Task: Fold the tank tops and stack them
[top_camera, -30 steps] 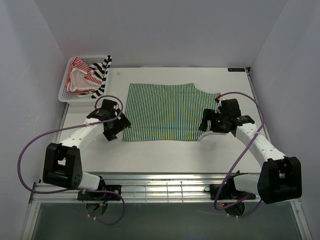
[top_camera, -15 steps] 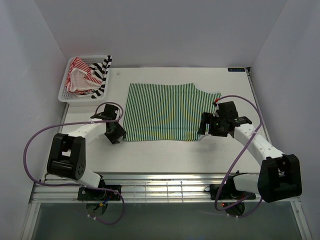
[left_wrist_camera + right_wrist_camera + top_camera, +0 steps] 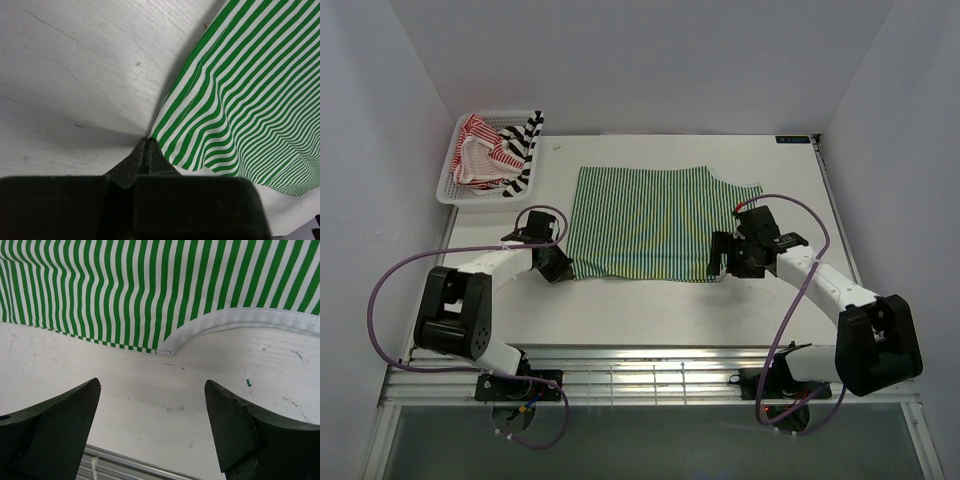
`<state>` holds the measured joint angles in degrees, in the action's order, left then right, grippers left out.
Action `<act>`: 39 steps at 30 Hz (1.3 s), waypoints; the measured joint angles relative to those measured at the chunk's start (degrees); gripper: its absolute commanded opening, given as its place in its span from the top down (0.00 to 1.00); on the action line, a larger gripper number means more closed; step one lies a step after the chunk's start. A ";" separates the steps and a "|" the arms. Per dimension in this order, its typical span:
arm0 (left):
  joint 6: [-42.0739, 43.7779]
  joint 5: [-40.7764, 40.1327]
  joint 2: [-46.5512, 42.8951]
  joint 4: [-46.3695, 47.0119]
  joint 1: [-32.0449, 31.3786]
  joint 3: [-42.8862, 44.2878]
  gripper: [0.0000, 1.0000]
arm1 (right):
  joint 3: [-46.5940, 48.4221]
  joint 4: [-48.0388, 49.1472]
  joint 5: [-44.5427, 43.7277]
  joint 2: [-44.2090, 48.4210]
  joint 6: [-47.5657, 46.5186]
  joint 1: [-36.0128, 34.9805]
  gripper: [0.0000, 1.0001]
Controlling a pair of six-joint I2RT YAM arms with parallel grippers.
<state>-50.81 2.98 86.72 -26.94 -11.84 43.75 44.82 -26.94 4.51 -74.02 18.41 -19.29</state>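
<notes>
On the green-striped tank top (image 3: 240, 100), left pincer (image 3: 147, 145) clamps a corner; right pincer (image 3: 152, 405) hovers wide open.

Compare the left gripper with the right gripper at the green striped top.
The left gripper is shut, the right gripper open. The left pinches the near left corner of the green tank top; the right holds nothing, its jaws over bare table beside the white-trimmed armhole edge. Both sit at the top's near edge.
</notes>
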 measured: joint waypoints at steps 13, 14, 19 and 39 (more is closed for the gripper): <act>0.87 2.08 -1.18 0.13 0.00 -1.18 1.00 | -0.74 3.76 -5.22 -6.34 6.82 -2.97 0.22; 0.87 2.14 -1.20 0.11 0.00 -1.18 1.00 | -0.74 4.11 -5.68 -6.84 7.13 -3.04 0.28; 1.01 2.23 -1.20 -0.11 0.00 -1.18 1.00 | -0.79 4.94 -6.95 -8.35 8.70 -3.23 0.37; 1.60 3.65 -3.82 -1.53 0.00 -1.53 1.00 | -2.38 8.13 -9.66 -10.01 12.90 -3.30 0.92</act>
<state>-49.21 6.63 82.89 -28.47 -11.84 42.22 42.44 -18.81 -5.15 -84.03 31.31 -22.59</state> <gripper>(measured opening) 0.022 0.088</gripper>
